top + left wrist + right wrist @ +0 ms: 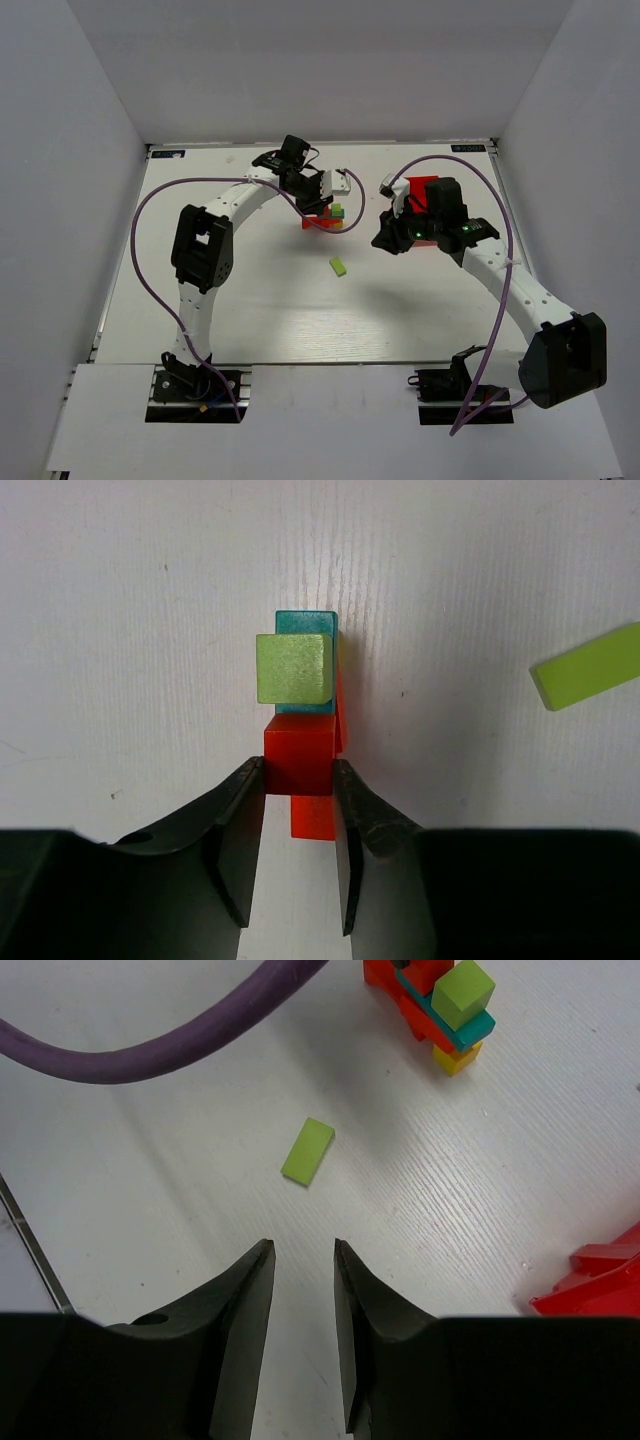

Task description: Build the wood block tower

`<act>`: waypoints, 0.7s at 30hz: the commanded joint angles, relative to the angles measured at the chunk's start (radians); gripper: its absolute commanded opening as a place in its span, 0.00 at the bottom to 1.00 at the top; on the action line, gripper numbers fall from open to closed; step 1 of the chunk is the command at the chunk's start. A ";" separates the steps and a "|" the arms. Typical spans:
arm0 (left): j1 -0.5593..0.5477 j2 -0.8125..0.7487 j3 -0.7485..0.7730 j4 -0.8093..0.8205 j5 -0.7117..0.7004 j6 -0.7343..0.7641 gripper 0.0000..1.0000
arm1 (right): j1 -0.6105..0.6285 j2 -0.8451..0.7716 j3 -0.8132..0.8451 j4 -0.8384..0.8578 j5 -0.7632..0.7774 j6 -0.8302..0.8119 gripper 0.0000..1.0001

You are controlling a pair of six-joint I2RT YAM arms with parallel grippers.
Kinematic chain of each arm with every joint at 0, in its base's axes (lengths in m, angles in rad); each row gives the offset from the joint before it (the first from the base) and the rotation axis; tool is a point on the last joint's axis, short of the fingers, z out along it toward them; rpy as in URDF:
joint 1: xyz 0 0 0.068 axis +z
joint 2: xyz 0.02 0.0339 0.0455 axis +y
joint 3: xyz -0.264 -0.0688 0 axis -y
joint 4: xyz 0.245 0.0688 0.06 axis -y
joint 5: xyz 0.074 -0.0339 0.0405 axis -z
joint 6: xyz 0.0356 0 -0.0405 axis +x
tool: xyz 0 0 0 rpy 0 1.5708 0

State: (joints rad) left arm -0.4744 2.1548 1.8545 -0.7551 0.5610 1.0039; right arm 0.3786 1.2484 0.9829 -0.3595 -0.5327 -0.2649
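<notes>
The left gripper (298,772) pinches a red block (300,752) at the near end of the wood block tower (305,695). It seems to be one of the top pieces, though this view flattens the stack. Just beyond the fingertips, a lime cube (293,668) sits on a teal bar (305,623). The right gripper (303,1250) is parted and empty. A loose lime bar (308,1151) lies ahead of it, a purple cable (150,1050) crosses beyond that, and a red bin (595,1280) stands to its right.

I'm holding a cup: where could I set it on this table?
Bare: the strip between the lime green bar and the arms' bases. Crowded: the far middle: left gripper, wood block tower, right gripper, red bin.
</notes>
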 commanded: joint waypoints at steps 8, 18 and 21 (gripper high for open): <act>-0.004 -0.010 0.035 0.017 0.014 -0.001 0.51 | -0.010 0.003 -0.006 -0.007 -0.024 -0.002 0.37; -0.004 -0.010 0.026 0.037 0.014 -0.010 1.00 | -0.009 0.005 -0.007 -0.009 -0.026 -0.002 0.37; -0.004 -0.050 -0.006 0.062 0.014 -0.019 1.00 | -0.010 0.003 -0.004 -0.009 -0.024 -0.002 0.37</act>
State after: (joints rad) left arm -0.4744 2.1544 1.8542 -0.7254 0.5583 0.9924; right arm 0.3733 1.2510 0.9829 -0.3645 -0.5354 -0.2653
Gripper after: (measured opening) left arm 0.997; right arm 0.365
